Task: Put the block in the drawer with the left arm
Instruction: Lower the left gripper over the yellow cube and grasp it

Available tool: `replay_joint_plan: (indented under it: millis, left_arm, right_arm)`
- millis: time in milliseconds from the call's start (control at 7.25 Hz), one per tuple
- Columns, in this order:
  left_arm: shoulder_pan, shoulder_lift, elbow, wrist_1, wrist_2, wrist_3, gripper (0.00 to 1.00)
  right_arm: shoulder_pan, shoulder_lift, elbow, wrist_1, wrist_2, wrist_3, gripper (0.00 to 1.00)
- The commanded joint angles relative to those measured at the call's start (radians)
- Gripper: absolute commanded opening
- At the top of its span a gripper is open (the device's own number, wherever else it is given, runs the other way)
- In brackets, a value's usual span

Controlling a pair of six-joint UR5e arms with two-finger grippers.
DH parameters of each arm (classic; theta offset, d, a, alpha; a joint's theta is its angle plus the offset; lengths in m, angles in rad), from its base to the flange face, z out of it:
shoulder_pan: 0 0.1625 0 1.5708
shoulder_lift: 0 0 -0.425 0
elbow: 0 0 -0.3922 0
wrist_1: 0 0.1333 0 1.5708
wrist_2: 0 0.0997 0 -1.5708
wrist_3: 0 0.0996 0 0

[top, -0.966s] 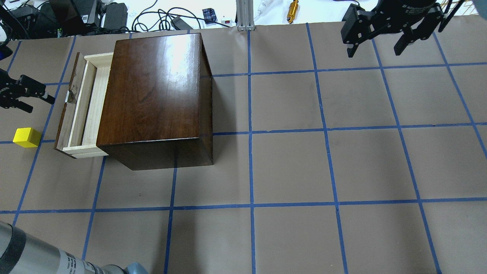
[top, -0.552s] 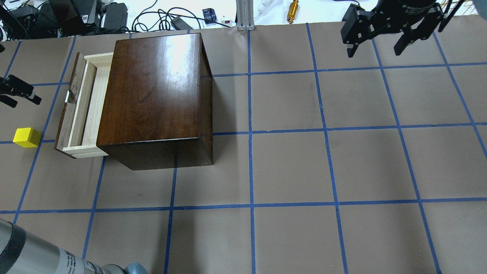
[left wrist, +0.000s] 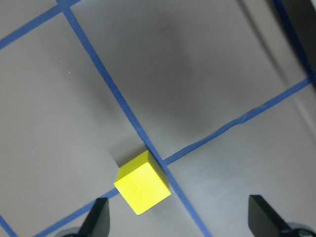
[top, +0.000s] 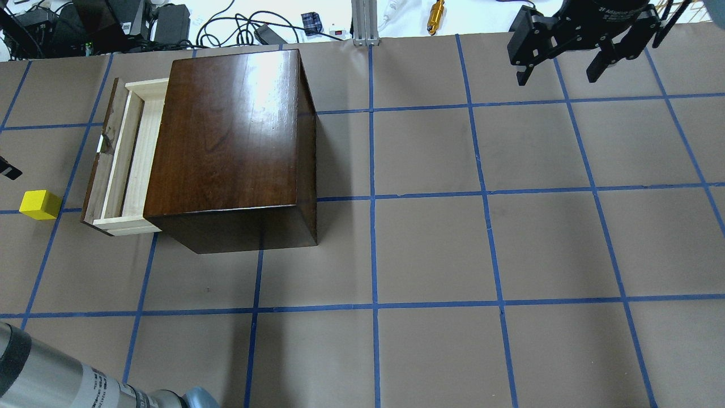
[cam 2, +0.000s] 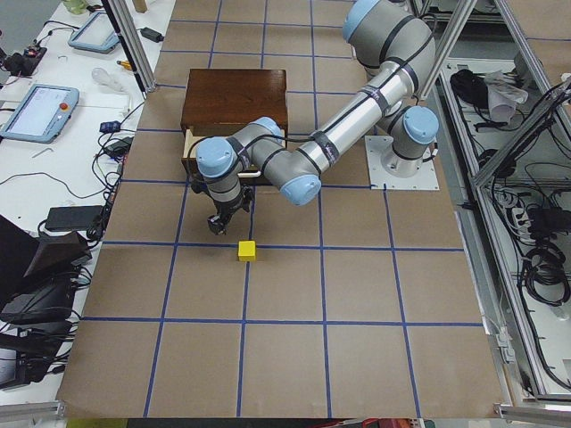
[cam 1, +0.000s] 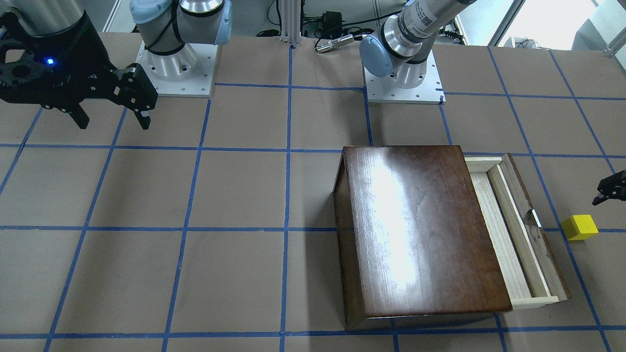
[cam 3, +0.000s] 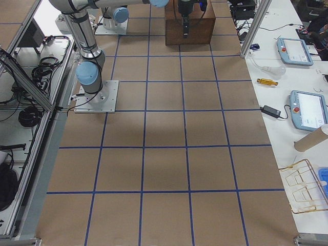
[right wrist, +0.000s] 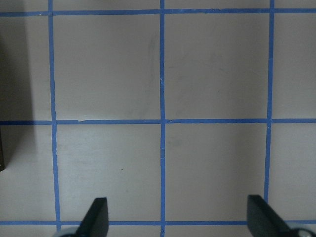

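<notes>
The small yellow block (top: pixel 39 204) (cam 1: pixel 579 227) (cam 2: pixel 247 251) lies on the table on a blue tape line, just outside the drawer's dark front panel. The drawer (top: pixel 131 161) (cam 1: pixel 508 230) stands pulled out of the dark-brown wooden box (top: pixel 232 141) and looks empty. My left gripper (left wrist: pixel 180 219) (cam 1: pixel 611 188) hovers open beside the block; the left wrist view shows the block (left wrist: pixel 143 182) just ahead of the gap, nearer one of the fingertips (left wrist: pixel 98 217). Only a tip of that gripper (top: pixel 5 169) shows in the overhead view. My right gripper (top: pixel 561 65) (cam 1: pixel 110 115) hangs open, far from the box.
Blue tape grids the brown table (top: pixel 430 249). Cables and black devices (top: pixel 130 22) lie past its far edge, behind the box. The two arm bases (cam 1: pixel 403 78) are bolted near the robot's side. Tablets sit on a side bench (cam 2: pixel 40 111).
My left gripper has slid away from the drawer front, toward the overhead view's left edge and nearer the block. The block, drawer and right gripper have not moved.
</notes>
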Motion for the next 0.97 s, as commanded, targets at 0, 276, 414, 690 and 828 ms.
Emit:
replay_joint_plan:
  millis: [0,276,414,690,828]
  left_arm:
    - [0.005,-0.017,-0.085,0.183,0.01,0.376,1.0]
    - [0.009,-0.021,-0.154,0.242,0.001,0.508,1.0]
    - [0.034,-0.02,-0.167,0.235,-0.001,0.537,1.0]
    - [0.068,-0.028,-0.165,0.23,-0.022,0.603,1.0]
    - [0.068,-0.042,-0.167,0.23,-0.047,0.606,1.0]
  right_arm:
    - [0.0,-0.001,0.0,0.0,0.001,0.0,1.0]
    - [0.0,0.0,0.0,0.0,0.002,0.0,1.0]
    - [0.0,-0.001,0.0,0.0,0.0,0.0,1.0]
    - [0.0,-0.001,0.0,0.0,0.0,0.0,1.0]
    - [0.0,0.0,0.0,0.0,0.0,0.0,1.0]
